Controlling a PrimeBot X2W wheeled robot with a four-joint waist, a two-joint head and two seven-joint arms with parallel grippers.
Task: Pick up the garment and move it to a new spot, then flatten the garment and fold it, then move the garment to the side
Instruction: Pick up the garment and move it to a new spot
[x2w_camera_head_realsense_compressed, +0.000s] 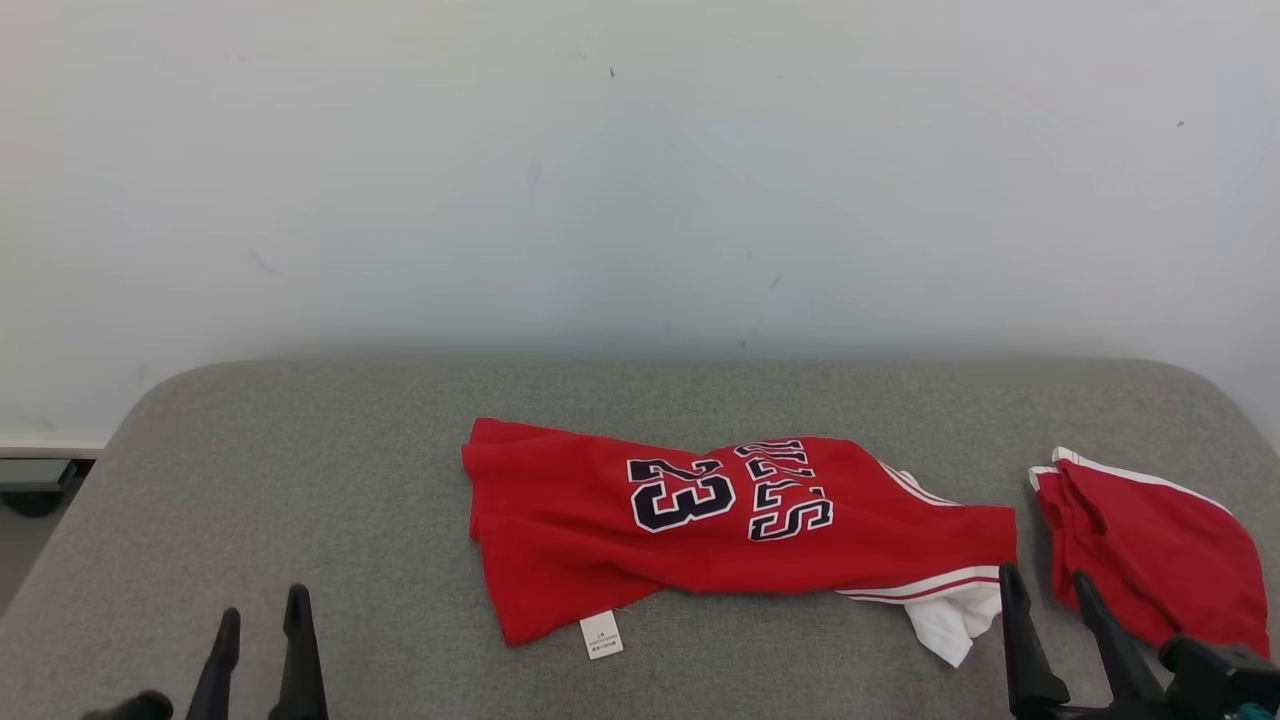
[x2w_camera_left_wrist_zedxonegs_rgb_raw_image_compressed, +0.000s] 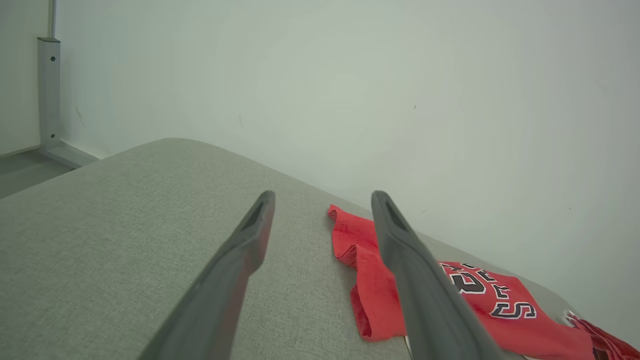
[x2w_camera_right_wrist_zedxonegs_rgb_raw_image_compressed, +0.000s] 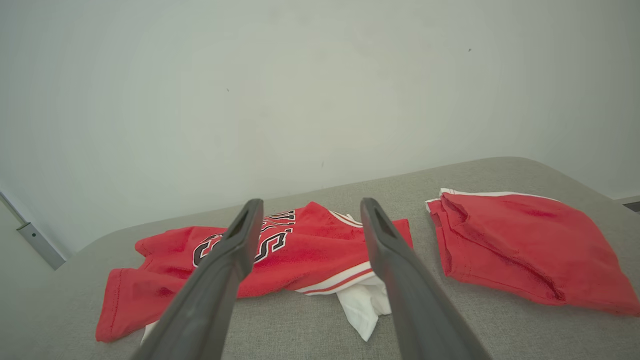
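The garment (x2w_camera_head_realsense_compressed: 700, 530) is a red jersey with the number 23 in black and white trim, lying crumpled across the middle of the grey padded table (x2w_camera_head_realsense_compressed: 330, 470). It also lies in the right wrist view as the garment (x2w_camera_right_wrist_zedxonegs_rgb_raw_image_compressed: 300, 255) and in the left wrist view as the garment (x2w_camera_left_wrist_zedxonegs_rgb_raw_image_compressed: 380, 285). My left gripper (x2w_camera_head_realsense_compressed: 262, 615) stands open at the lower left, well apart from the jersey, with nothing between its fingers. Near the jersey's white right end, my right gripper (x2w_camera_head_realsense_compressed: 1047, 585) is open and empty. From the wrist views, the left gripper (x2w_camera_left_wrist_zedxonegs_rgb_raw_image_compressed: 322, 200) and right gripper (x2w_camera_right_wrist_zedxonegs_rgb_raw_image_compressed: 310, 207) both show spread fingers.
A second red piece of clothing with white trim (x2w_camera_head_realsense_compressed: 1150, 545) lies folded at the table's right end; it is also in the right wrist view (x2w_camera_right_wrist_zedxonegs_rgb_raw_image_compressed: 520, 245). A pale wall (x2w_camera_head_realsense_compressed: 640, 170) stands right behind the table. The table's left edge drops to the floor (x2w_camera_head_realsense_compressed: 15, 560).
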